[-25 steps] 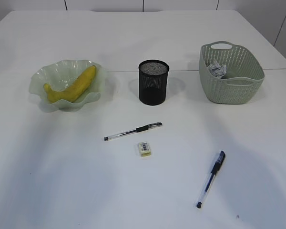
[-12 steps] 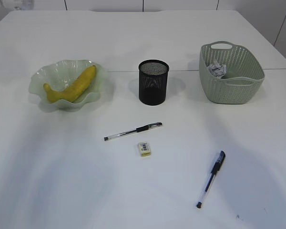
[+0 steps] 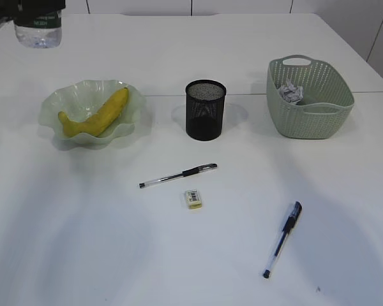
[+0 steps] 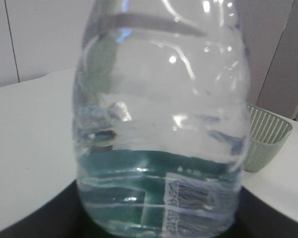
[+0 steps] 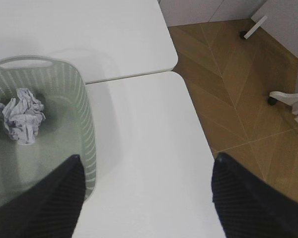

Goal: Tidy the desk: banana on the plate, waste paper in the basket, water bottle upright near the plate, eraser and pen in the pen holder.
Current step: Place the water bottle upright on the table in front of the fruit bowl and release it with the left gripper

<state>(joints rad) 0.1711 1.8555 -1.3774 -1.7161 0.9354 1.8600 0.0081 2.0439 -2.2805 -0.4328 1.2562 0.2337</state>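
Observation:
A clear water bottle (image 3: 38, 33) with a green label hangs above the far left of the table, behind the plate. My left gripper (image 3: 25, 7) is shut on it; the bottle (image 4: 161, 124) fills the left wrist view between the dark jaws of the left gripper (image 4: 159, 220). The banana (image 3: 99, 115) lies on the wavy green plate (image 3: 51, 108). Crumpled waste paper (image 3: 291, 93) sits in the green basket (image 3: 309, 121). A black mesh pen holder (image 3: 205, 109) stands mid-table. In front lie a black pen (image 3: 179, 175), a blue pen (image 3: 282, 238) and an eraser (image 3: 193, 199). My right gripper (image 5: 146, 198) is open, empty, beside the basket (image 5: 84, 124).
The table's right edge (image 5: 198, 134) runs close to my right gripper, with wooden floor beyond it. A seam (image 3: 242, 94) crosses the table behind the pen holder.
The water bottle, held by my left gripper, has come down into view at the top left of the exterior view. Everything on the table stays where it was.

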